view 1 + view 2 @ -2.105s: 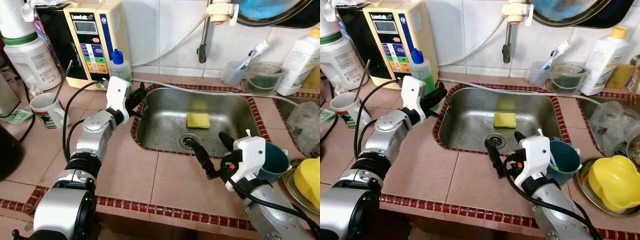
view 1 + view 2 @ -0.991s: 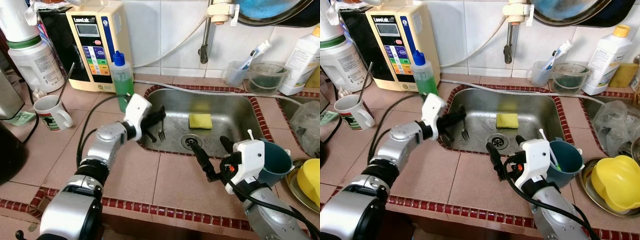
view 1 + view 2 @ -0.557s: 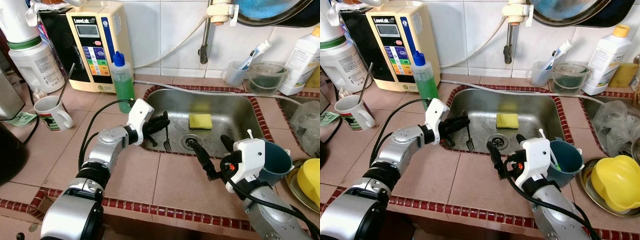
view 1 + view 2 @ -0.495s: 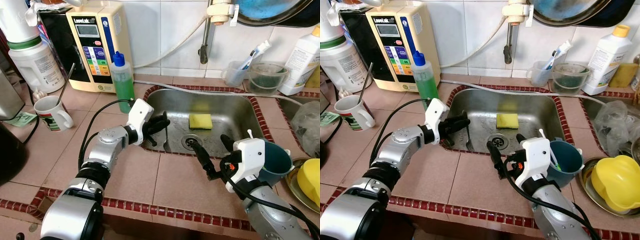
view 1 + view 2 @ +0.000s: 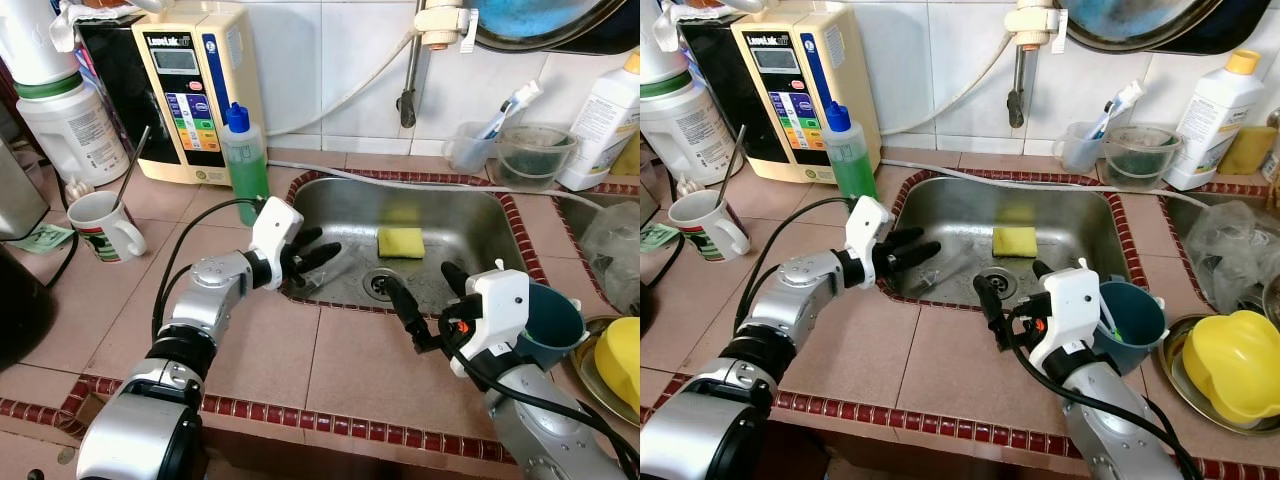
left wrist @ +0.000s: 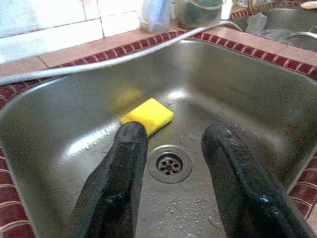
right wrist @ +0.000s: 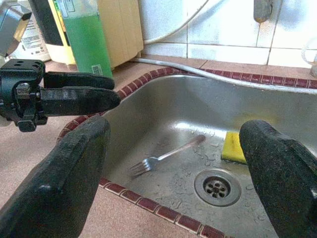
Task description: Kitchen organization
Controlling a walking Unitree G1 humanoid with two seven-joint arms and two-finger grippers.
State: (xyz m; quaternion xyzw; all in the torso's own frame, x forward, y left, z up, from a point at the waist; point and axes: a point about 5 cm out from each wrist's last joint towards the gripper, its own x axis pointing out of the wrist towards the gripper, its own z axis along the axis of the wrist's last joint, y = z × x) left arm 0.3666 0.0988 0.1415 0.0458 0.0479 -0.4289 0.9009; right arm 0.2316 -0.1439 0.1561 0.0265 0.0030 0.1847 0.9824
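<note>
A metal fork (image 7: pixel 166 156) lies flat on the floor of the steel sink (image 5: pixel 455 215), near its left wall, tines toward the front rim. My left gripper (image 5: pixel 318 245) hovers just above it at the sink's left rim, open, with nothing between its fingers (image 6: pixel 130 148). A yellow sponge (image 5: pixel 400 241) rests at the back of the sink behind the drain (image 5: pixel 378 283). My right gripper (image 5: pixel 427 298) hangs over the sink's front rim, right of the drain, wide open and holding nothing.
A teal cup (image 5: pixel 550 315) and a yellow bowl (image 5: pixel 620 360) stand right of my right arm. A green soap bottle (image 5: pixel 243 160), a water machine (image 5: pixel 190 90) and a mug (image 5: pixel 95 222) are at the left. The tap (image 5: pixel 408 90) hangs over the sink's back.
My left gripper carried the fork from the sink's left rim out over the sink, then opened and let it go. The fork dropped and now lies on the sink floor. The right arm barely moved.
</note>
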